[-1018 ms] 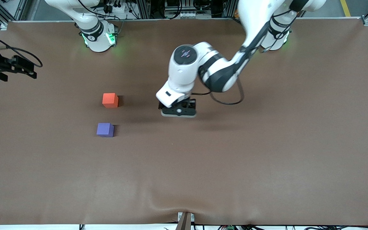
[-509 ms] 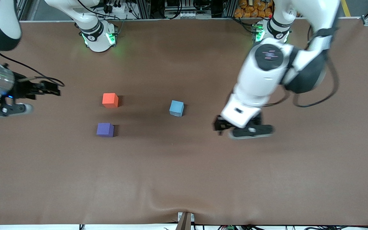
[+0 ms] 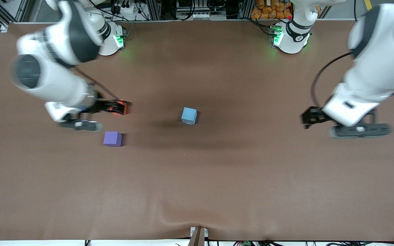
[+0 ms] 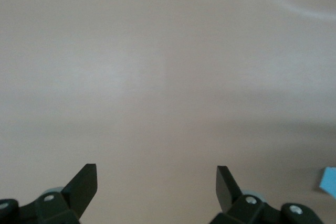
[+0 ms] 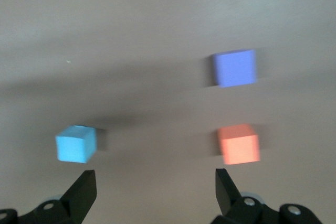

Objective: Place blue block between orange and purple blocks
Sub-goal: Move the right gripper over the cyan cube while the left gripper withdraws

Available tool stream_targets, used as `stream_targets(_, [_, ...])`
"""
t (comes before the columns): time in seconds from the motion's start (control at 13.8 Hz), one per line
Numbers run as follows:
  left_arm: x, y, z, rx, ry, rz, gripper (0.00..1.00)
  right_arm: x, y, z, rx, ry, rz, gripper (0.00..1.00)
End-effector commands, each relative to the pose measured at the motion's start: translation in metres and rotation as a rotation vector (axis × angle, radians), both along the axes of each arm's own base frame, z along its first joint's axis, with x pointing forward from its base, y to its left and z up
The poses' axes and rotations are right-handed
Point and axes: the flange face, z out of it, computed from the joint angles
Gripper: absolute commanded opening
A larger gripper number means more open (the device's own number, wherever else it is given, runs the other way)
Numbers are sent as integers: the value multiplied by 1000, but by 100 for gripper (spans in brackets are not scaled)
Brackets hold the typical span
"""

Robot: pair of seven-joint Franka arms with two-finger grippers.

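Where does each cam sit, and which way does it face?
Front: high across the table, facing both arms and their bases.
Left wrist: on the left arm, facing bare table past the open left gripper.
Right wrist: on the right arm, over three blocks; open right gripper.
Shared: blue block in all three.

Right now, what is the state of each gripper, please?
Left gripper: open, holding nothing, over bare table.
Right gripper: open, holding nothing, over the table near the orange block.
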Motion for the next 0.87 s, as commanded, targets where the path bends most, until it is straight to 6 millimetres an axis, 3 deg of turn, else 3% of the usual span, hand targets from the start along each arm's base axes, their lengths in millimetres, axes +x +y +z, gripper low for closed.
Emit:
stream_targets(0.0, [-4, 42, 4, -19, 24, 20, 100, -19, 79, -46, -11, -17, -90, 100])
stream_targets(0.15, [-8, 42, 4, -16, 44, 23, 100, -31, 127, -89, -7, -36, -81, 100])
stream_targets(0.29, [-24, 46, 14, 2, 96, 35, 100, -45, 157, -139, -4, -54, -117, 100])
stream_targets(0.44, [-37, 49, 9, 16, 126, 38, 100, -64, 184, -185, 24, -102, -113, 100])
stream_targets(0.58, [-67, 52, 11, 48, 141, 46, 100, -77, 200, -208, 23, -105, -125, 100])
stream_targets(0.8, [-111, 65, 19, 29, 142, -23, 100, -88, 211, -220, 15, -96, -108, 100])
